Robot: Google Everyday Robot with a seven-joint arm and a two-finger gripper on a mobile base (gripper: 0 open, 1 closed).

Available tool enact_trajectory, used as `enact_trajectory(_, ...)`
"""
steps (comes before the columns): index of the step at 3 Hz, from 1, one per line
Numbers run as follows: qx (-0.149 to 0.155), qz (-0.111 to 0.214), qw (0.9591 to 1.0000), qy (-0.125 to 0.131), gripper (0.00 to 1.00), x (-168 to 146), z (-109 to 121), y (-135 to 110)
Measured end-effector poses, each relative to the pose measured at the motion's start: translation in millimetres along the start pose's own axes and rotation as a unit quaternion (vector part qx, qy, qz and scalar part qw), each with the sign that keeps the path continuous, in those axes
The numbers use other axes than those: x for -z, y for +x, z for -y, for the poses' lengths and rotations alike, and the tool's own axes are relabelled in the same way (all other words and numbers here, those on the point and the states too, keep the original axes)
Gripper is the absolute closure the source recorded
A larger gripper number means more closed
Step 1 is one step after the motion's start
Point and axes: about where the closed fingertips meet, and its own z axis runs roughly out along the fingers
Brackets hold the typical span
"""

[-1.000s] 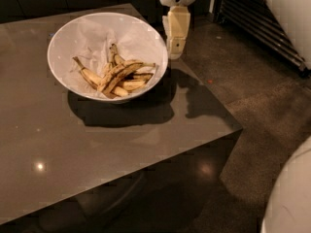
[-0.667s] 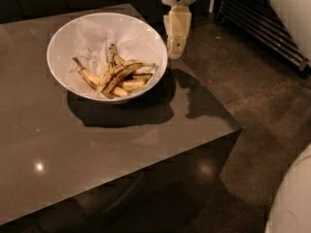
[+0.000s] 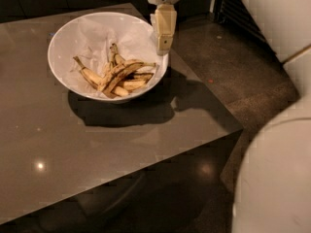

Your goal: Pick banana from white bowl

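In the camera view, I saw the gripper (image 3: 164,46) hanging tip-down over the right rim of the white bowl (image 3: 60,47), its cream, blocky body reaching down from a rounded white wrist at the top edge. It held nothing and touched nothing I could make out. Whether it was spread or pressed together I could not tell from this angle.

The banana (image 3: 121,73) lay inside the bowl, toward its right half. It was long and slightly curved, yellow with heavy brown-black streaks, and its dark stem pointed at the rim below the gripper. It rested across the other bananas (image 3: 90,75), a loose pile of shorter spotted ones fanning out to its left and under it.

The bowl was wide, round and smooth-sided, and lined with crumpled white paper (image 3: 97,33) that showed mostly in its far half. It sat on a glossy grey-brown table (image 3: 97,154) that caught small points of light, and it cast a dark shadow (image 3: 126,110) toward the near edge. To the right of the bowl, past the table, was a dark speckled floor (image 3: 233,67).

Against the frame a second earlier, the gripper had moved in from beside the bowl to above its rim. The bowl and bananas had not shifted.
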Motion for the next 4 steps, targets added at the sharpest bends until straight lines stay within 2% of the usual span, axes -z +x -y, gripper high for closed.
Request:
enact_trajectory(1,0.013,0.015,0.9997,-0.017,0.0,-24,18,-18)
enact_trajectory(2,0.019,0.024,0.9993,-0.023,0.0,-37,30,-28)
enact_trajectory(3,-0.026,0.023,0.9993,0.009,0.0,-18,26,-17)
enact_trajectory(4,-0.095,0.029,0.9949,0.02,0.0,-9,-4,-7)
